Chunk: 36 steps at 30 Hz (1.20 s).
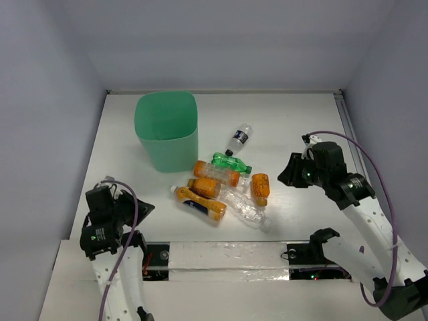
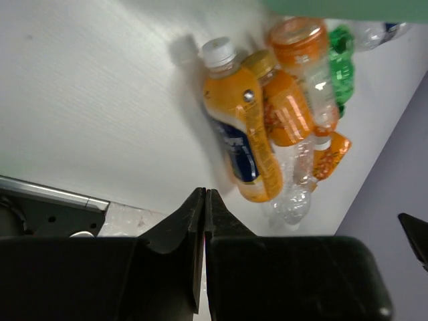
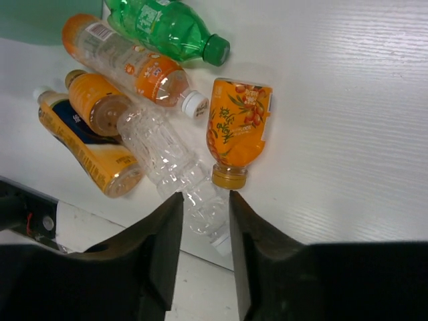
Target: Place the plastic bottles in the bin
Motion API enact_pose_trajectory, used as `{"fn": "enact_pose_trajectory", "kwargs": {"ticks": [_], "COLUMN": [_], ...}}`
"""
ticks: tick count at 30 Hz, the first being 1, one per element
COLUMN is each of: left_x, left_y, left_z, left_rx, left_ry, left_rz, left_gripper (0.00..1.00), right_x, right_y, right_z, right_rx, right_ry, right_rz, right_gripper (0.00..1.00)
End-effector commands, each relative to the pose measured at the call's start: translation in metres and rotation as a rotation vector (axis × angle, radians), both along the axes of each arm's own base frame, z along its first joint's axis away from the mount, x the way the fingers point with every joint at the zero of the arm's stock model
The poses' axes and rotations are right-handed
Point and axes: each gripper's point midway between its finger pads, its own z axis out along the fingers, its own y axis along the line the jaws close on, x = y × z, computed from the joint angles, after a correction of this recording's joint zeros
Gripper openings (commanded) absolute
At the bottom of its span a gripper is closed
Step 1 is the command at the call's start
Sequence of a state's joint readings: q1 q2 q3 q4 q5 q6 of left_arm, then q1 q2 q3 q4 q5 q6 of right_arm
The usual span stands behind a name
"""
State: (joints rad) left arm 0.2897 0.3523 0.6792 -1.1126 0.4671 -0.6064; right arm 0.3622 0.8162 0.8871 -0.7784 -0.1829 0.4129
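Beside the tapering mint bin (image 1: 167, 137), ribbed glossy plastic bottles (image 1: 215, 172); left gripper (image 2: 204, 200) pressed together, right gripper (image 3: 206, 202) parted.

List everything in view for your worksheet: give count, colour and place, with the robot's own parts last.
bin: one, mint green, upright, far left of table.
orange bottles: four, orange-labelled, lying clustered mid-table.
green bottle: one, bright green, far side of cluster.
dark-labelled bottle: one, clear, beyond the green one.
plain bottle: one, clear, near side of cluster.
table: one, white.
left pincer: one, black, shut, near left.
right pincer: one, black, open, right of cluster.
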Motion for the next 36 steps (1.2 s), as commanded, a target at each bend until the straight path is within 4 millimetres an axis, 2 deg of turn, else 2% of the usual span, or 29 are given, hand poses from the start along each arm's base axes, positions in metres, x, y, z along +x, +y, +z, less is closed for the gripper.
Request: {"fn": "enact_pose_trajectory", "kwargs": {"ticks": [1,2,3,5,6,8,9,11,12,13,14,18,20,21,22,23,24,25,26,27,28,29,30,32,33,34,36], "left_x": [0.025,0.030,0.039,0.045,0.051,0.057,0.066,0.083,0.091,0.097,0.101,0.119,0.126,0.130,0.142,0.152,0.164,0.196,0.192,0.198,0.214,0.206,0.203,0.197,0.181,0.169,0.147], "left_y": [0.029,0.034,0.037,0.039,0.052,0.056,0.065,0.077,0.077,0.076,0.076,0.084,0.075,0.081,0.082,0.053,0.046,0.016,-0.059,-0.051,-0.080,-0.106,-0.116,-0.159,-0.198,-0.216,-0.244], "left_z": [0.087,0.097,0.108,0.114,0.119,0.127,0.141,0.187,0.213,0.247,0.262,0.301,0.304,0.308,0.323,0.331,0.341,0.371,0.383,0.372,0.406,0.407,0.403,0.387,0.397,0.361,0.347], "left_rx": [0.194,0.217,0.220,0.199,0.237,0.228,0.237,0.260,0.232,0.221,0.212,0.200,0.166,0.194,0.216,0.194,0.219,0.227,0.210,0.412,0.377,0.366,0.400,0.420,0.343,0.405,0.290], "left_ry": [-0.190,-0.216,-0.257,-0.274,-0.298,-0.324,-0.358,-0.432,-0.491,-0.562,-0.597,-0.731,-0.748,-0.747,-0.759,-0.771,-0.767,-0.780,-0.793,-0.704,-0.745,-0.747,-0.745,-0.740,-0.803,-0.781,-0.808], "left_rz": [0.034,0.052,0.068,0.107,0.168,0.208,0.260,0.314,0.333,0.336,0.340,0.384,0.358,0.388,0.395,0.308,0.335,0.303,0.142,0.192,0.206,0.154,0.122,0.026,-0.010,-0.103,-0.154], "left_gripper": [0.00,0.02,0.03,0.03,0.03,0.03,0.04,0.03,0.04,0.04,0.04,0.02,0.02,0.02,0.02,0.02,0.02,0.02,0.02,0.02,0.02,0.01,0.01,0.01,0.01,0.01,0.03], "right_x": [0.013,0.013,0.013,0.013,0.013,0.013,0.012,0.011,0.009,0.009,0.009,0.012,0.012,0.013,0.014,0.015,0.016,0.017,0.018,0.020,0.021,0.023,0.023,0.020,0.018,0.017,0.014], "right_y": [0.009,0.009,0.011,0.012,0.012,0.014,0.016,0.019,0.021,0.022,0.022,0.025,0.028,0.029,0.028,0.028,0.030,0.031,0.032,0.032,0.028,0.026,0.024,0.019,0.017,0.014,0.011], "right_z": [0.017,0.015,0.012,0.008,0.008,0.011,0.011,0.008,0.007,0.008,0.009,0.010,0.009,0.008,0.009,0.008,0.007,0.008,0.011,0.014,0.018,0.035,0.041,0.050,0.058,0.059,0.059], "right_rx": [0.025,0.024,0.026,0.025,0.029,0.049,0.060,0.081,0.088,0.094,0.091,0.097,0.108,0.108,0.105,0.110,0.115,0.126,0.129,0.128,0.112,0.112,0.104,0.090,0.095,0.095,0.098], "right_ry": [-0.098,-0.100,-0.095,-0.090,-0.093,-0.103,-0.099,-0.086,-0.078,-0.080,-0.084,-0.087,-0.072,-0.070,-0.074,-0.076,-0.075,-0.077,-0.079,-0.085,-0.095,-0.139,-0.156,-0.169,-0.188,-0.188,-0.191], "right_rz": [0.037,0.042,0.052,0.060,0.061,0.056,0.062,0.067,0.076,0.083,0.083,0.089,0.104,0.104,0.097,0.094,0.096,0.095,0.093,0.092,0.077,0.072,0.066,0.054,0.050,0.032,0.010], "right_gripper": [0.44,0.49,0.50,0.52,0.53,0.53,0.54,0.54,0.54,0.54,0.56,0.56,0.57,0.57,0.56,0.56,0.55,0.54,0.53,0.45,0.40,0.37,0.36,0.33,0.31,0.30,0.25]}}
